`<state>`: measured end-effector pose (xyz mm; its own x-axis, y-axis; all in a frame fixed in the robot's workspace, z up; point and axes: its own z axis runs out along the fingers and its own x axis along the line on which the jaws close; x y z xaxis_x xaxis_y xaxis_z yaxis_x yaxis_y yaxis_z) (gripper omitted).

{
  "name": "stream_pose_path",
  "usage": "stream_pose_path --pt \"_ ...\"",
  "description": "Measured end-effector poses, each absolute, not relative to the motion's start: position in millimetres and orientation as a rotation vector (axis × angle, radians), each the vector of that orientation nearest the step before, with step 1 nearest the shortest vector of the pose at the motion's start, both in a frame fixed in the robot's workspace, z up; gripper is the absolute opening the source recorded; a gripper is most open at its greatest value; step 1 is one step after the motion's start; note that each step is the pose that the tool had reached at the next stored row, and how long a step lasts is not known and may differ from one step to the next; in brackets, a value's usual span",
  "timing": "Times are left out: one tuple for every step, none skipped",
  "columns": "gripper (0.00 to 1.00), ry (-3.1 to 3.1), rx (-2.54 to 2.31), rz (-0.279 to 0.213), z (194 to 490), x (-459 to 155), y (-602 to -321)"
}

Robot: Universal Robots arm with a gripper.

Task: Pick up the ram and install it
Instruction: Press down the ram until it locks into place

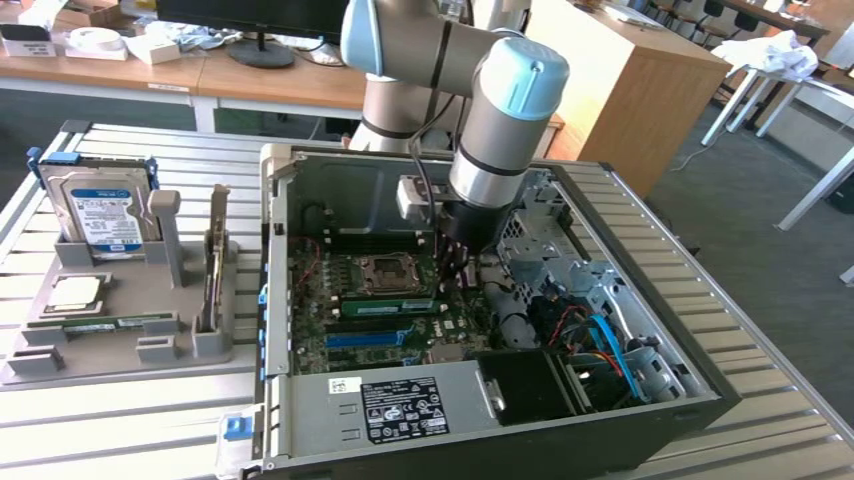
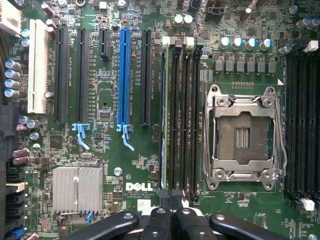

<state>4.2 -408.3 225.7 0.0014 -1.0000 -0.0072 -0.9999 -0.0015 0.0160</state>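
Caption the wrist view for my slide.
Shut tool poised over the motherboard's memory slots, beside the empty processor socket.

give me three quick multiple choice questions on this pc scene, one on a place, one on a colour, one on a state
1. Where does the hard drive stand?
A. inside the computer case
B. in the grey holder, to the exterior view's left of the case
C. on the wooden desk behind

2. What colour is the one long expansion slot that differs from the black ones beside it?
A. red
B. yellow
C. blue

3. In what state is the processor socket on the motherboard?
A. empty, no chip in it
B. holding a silver chip
C. covered by a fan

Answers:
1 B: the drive stands upright at the back of the holder, outside the case.
2 C: the wrist view shows a blue slot among black ones.
3 A: the bare contact field shows inside the metal frame.
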Motion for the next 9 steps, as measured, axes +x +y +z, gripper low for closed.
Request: stream_pose_path --pt "0.10 -2.216 2.219 -0.025 225.1 4.2 -408.3" --pt "0.10 -2.215 2.219 -0.025 224.7 4.3 -408.4" --pt "0.10 -2.215 2.219 -0.025 224.6 4.2 -408.4" --pt "0.10 -2.215 2.218 -0.025 224.6 4.2 -408.4" --pt "0.10 -2.215 2.218 -0.025 224.6 4.2 -408.4" --pt "0.10 -2.215 2.219 -0.025 224.5 4.2 -408.4" --pt "0.10 -2.215 2.219 -0.025 224.5 4.2 -408.4" --pt "0.10 -2.215 2.219 -0.025 224.3 4.2 -408.4" --pt "0.10 -2.216 2.219 -0.025 223.7 4.2 -408.3"
